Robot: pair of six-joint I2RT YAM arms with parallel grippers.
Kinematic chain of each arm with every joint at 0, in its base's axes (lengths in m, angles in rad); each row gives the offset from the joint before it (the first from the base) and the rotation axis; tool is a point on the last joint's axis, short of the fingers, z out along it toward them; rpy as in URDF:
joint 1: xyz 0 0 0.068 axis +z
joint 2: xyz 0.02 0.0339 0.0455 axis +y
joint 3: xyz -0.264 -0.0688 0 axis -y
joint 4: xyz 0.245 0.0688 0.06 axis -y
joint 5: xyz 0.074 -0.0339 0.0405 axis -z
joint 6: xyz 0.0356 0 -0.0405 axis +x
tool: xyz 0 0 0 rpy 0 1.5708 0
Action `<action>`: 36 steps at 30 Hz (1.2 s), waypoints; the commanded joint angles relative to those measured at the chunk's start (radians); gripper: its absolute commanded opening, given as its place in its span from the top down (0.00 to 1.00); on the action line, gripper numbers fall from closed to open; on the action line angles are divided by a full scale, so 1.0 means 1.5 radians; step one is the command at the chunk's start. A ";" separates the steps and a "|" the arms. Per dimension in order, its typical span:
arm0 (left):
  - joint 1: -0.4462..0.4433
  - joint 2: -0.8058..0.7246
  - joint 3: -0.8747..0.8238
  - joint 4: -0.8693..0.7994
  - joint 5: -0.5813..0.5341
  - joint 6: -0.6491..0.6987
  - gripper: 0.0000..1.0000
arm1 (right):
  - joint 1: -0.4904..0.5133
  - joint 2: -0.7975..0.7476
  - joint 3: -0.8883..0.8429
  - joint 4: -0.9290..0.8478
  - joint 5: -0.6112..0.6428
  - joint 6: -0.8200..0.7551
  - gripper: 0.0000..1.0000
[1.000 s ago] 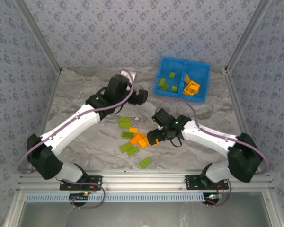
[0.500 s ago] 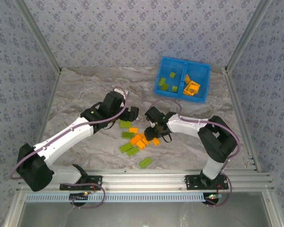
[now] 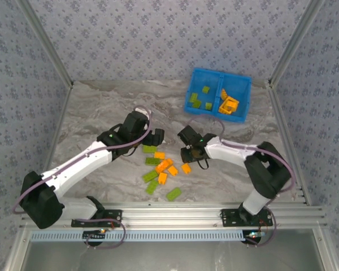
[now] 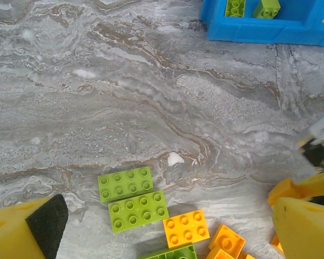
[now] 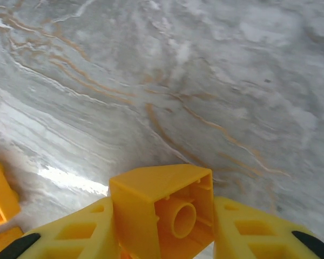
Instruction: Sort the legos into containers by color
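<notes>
Green and orange legos (image 3: 161, 167) lie loose mid-table. The blue tray (image 3: 214, 114) stands at the back right, with green bricks (image 3: 199, 99) in its left compartment and orange ones (image 3: 229, 105), the open frame piece among them, in its right. My left gripper (image 3: 156, 135) hangs open over the pile's far edge; in its wrist view two green bricks (image 4: 132, 197) and an orange brick (image 4: 186, 227) lie between the fingers (image 4: 27, 229). My right gripper (image 3: 190, 152) is just right of the pile, shut on an orange brick (image 5: 162, 208) down at the table top.
One green brick (image 3: 173, 194) lies apart near the front rail. A single orange brick (image 3: 186, 168) sits below the right gripper. Aluminium posts and patterned walls enclose the marble table (image 3: 101, 113). The tray's near wall (image 4: 259, 31) crosses the top right of the left wrist view.
The left gripper has come down and toward me to the pile's far edge. The right arm has swung in and pulled slightly back from the pile with an orange brick; some bricks shifted.
</notes>
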 commanded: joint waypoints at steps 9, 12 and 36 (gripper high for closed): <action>-0.004 -0.062 -0.026 0.081 0.093 0.033 0.01 | -0.216 -0.188 0.051 0.059 0.124 -0.007 0.61; -0.007 -0.071 -0.027 0.080 0.115 0.042 0.01 | -0.295 -0.124 0.107 0.084 0.136 -0.023 0.61; -0.022 -0.185 -0.095 0.031 0.083 0.009 0.01 | -0.459 0.391 0.751 -0.157 0.104 -0.038 0.37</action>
